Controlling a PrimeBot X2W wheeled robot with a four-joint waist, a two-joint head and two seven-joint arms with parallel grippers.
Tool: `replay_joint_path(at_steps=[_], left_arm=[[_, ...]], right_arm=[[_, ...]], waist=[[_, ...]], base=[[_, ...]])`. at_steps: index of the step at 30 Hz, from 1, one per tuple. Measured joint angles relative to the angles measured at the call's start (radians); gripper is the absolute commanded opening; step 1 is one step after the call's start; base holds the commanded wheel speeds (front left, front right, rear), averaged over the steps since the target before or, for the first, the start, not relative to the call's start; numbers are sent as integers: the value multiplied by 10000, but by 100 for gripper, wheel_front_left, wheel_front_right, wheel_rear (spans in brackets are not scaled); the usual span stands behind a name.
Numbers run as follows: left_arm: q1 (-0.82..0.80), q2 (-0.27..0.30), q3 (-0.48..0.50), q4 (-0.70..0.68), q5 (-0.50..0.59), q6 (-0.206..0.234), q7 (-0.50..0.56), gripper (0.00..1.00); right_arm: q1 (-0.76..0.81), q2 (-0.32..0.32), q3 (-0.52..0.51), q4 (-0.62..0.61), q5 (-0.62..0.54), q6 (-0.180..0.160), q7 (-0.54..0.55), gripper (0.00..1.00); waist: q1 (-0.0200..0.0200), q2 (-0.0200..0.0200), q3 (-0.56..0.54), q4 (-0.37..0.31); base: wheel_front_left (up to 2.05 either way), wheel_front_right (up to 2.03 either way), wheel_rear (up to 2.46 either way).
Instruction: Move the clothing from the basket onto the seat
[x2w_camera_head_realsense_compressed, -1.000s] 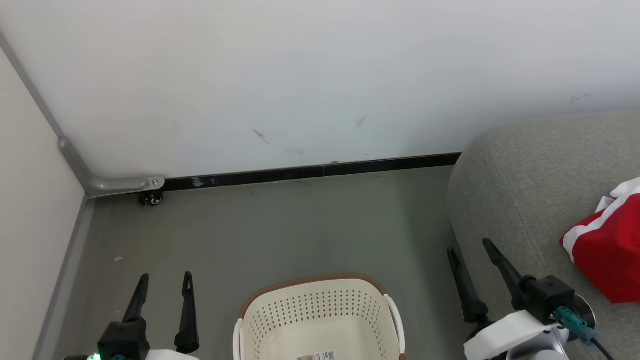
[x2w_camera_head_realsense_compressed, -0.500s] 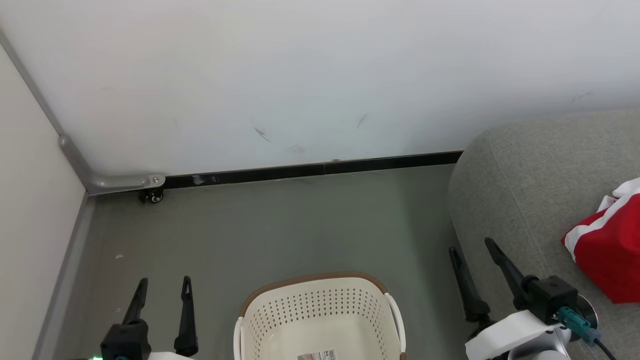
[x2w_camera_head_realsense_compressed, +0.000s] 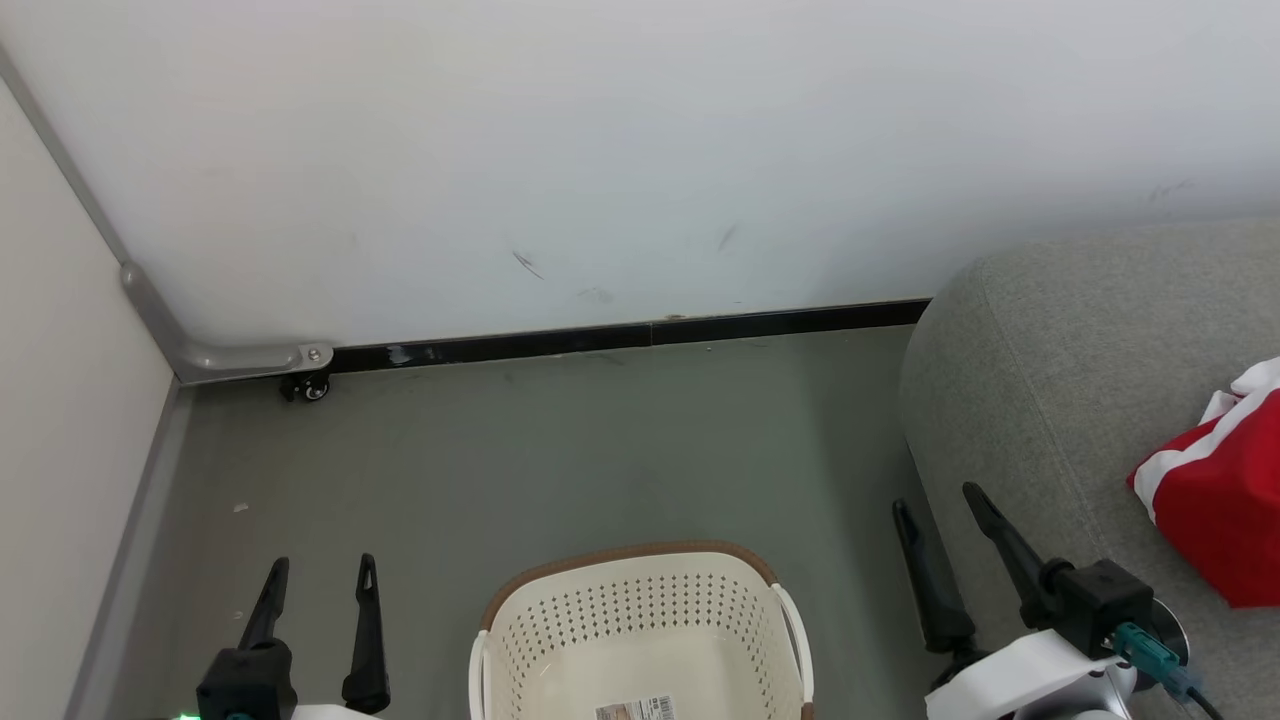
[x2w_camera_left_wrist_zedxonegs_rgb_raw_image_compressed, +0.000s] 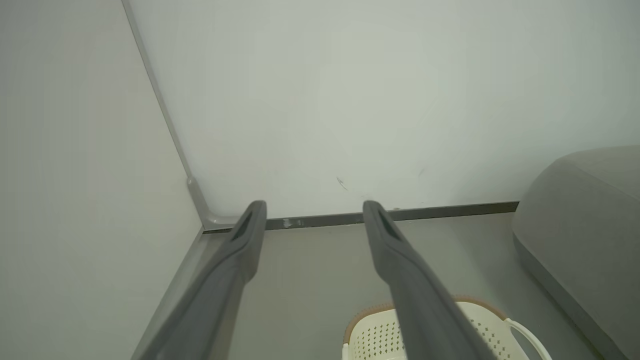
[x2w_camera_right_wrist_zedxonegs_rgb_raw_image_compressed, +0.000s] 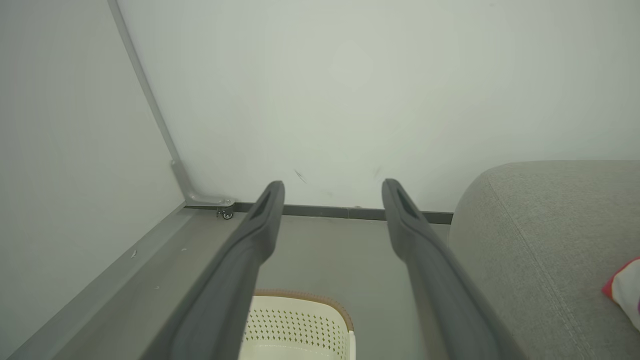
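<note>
On the sofa (x2w_camera_head_realsense_compressed: 1040, 380), at the right edge, the red clothing (x2w_camera_head_realsense_compressed: 1220, 520) lies bunched. The basket (x2w_camera_head_realsense_compressed: 640, 610) stands on the floor (x2w_camera_head_realsense_compressed: 550, 450) between the left gripper (x2w_camera_head_realsense_compressed: 323, 560) and the right gripper (x2w_camera_head_realsense_compressed: 935, 497), both with fingers spread wide.

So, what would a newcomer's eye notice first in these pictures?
The red and white clothing lies on the grey seat at the right edge. The cream basket stands on the floor at bottom centre, between the left pincer and the right pincer, both open.

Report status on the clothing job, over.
Left gripper and right gripper open, empty. Clothing on sofa; basket bare where visible. No obstruction seen.
</note>
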Motion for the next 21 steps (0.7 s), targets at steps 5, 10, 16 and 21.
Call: replay_joint_path(at_steps=[5,10,16,21], left_arm=[[0,6,8,0,-6,0,0,100],[-1,-19,12,-13,-8,12,0,100],[-1,-25,13,-33,-8,12,0,100],[-1,-31,10,-33,-8,12,0,100]], right_arm=[[32,0,75,-38,50,0,13,100],[33,2,100,-44,104,0,86,100],[36,2,105,-54,125,0,96,100],[44,2,134,-54,222,0,100,100]], waist=[[0,0,11,21],[0,0,17,37],[0,0,10,61],[0,0,4,91]], base=[[0,0,0],[0,0,0],[0,0,0],[0,0,0]])
